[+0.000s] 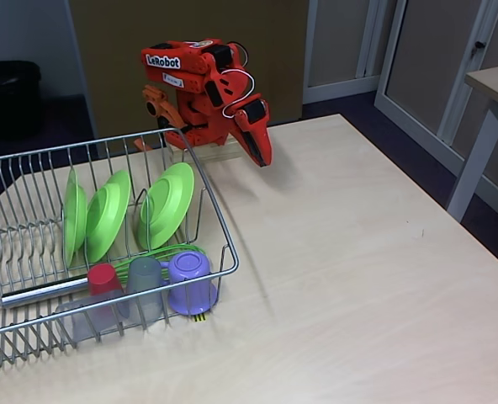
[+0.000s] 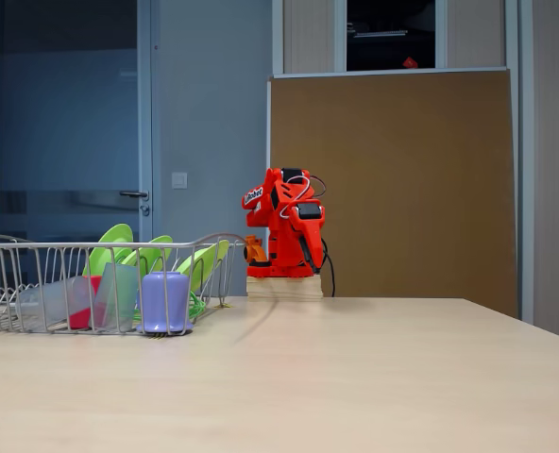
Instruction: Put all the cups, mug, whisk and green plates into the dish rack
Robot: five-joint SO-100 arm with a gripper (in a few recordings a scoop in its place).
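All the dishes lie inside the silver wire dish rack (image 1: 220, 225) at the left. Three green plates (image 1: 108, 215) stand on edge between its prongs. In front of them, a red cup (image 1: 104, 278), two translucent grey cups (image 1: 145, 279) and the purple mug (image 1: 190, 283) lie at the rack's near side. The whisk (image 1: 39, 292) rests beside them, silver handle to the left. My orange gripper (image 1: 262, 156) hangs folded at the arm's base behind the rack, shut and empty. The other fixed view shows the rack (image 2: 34, 247), the mug (image 2: 164, 302) and the plates (image 2: 110, 251) from the side.
The light wooden table (image 1: 350, 269) stretches right of the rack. A brown board (image 2: 402, 179) stands behind the arm's base. Another table's leg (image 1: 476, 160) is at the far right, off this table.
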